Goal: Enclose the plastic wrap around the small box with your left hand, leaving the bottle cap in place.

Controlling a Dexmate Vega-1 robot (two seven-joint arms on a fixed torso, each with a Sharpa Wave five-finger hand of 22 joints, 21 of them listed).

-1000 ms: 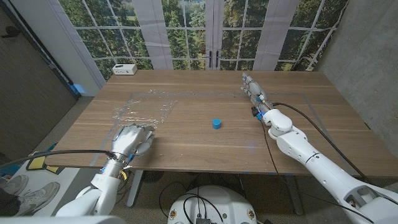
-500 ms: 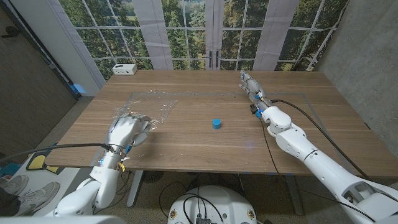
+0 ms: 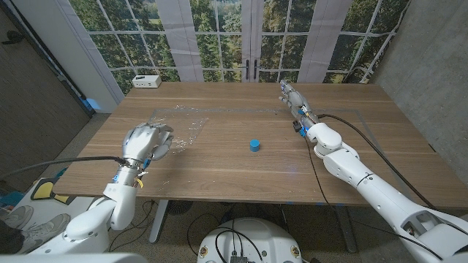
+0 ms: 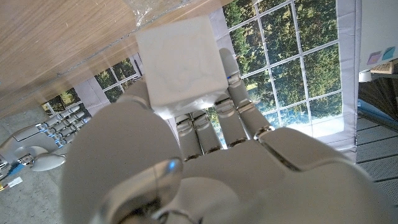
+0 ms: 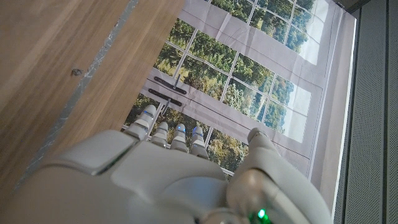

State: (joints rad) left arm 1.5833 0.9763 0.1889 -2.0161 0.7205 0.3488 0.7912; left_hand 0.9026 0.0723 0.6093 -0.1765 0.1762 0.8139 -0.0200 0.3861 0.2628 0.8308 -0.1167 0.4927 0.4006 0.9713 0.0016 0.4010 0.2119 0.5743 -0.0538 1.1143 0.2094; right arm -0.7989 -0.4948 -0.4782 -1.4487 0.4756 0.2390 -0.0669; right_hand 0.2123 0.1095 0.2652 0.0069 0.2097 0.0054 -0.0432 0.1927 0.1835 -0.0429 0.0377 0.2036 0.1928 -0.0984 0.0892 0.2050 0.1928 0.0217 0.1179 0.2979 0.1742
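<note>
My left hand is raised over the near left part of the table, at the near edge of the clear plastic wrap that lies spread on the wood. It grips a small white box in its fingers, seen close up in the left wrist view, where a strip of wrap shows beyond the box. The blue bottle cap stands alone mid-table, well right of the wrap. My right hand stretches out at the far right with its fingers extended, holding nothing.
A white power strip lies at the table's far left corner. Tape lines mark the wood on the right side. A black cable runs along my right arm. Windows stand behind the table.
My left hand has risen from the near table edge and moved away from me toward the wrap. My right hand has crept slightly farther away.
</note>
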